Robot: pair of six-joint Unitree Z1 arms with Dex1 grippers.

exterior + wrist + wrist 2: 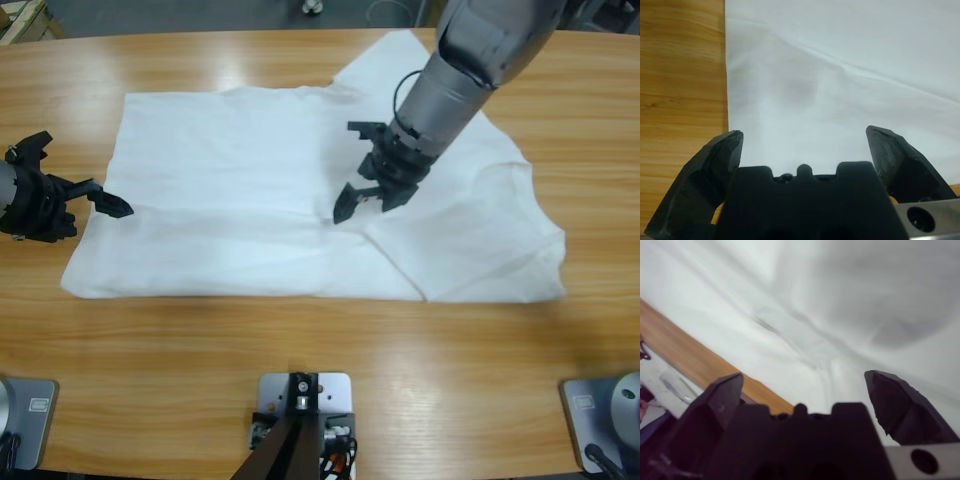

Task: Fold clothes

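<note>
White T-shirt (250, 190) lies spread lengthwise left-to-right on the tabletop (320, 360), left claw (95, 198) wide open and empty at its left edge, right claw (375, 185) open, empty, over its middle.

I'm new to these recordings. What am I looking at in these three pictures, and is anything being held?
Two robot arms work at a wooden table. One picture looks down from above; the other two come from cameras on each arm's wrist, looking along its black jaws. A white T-shirt lies spread on the table, its right part folded over. The left end effector sits at the shirt's left edge, jaws open. The right end effector hangs over the shirt's middle, jaws open too. Neither holds anything.
</note>
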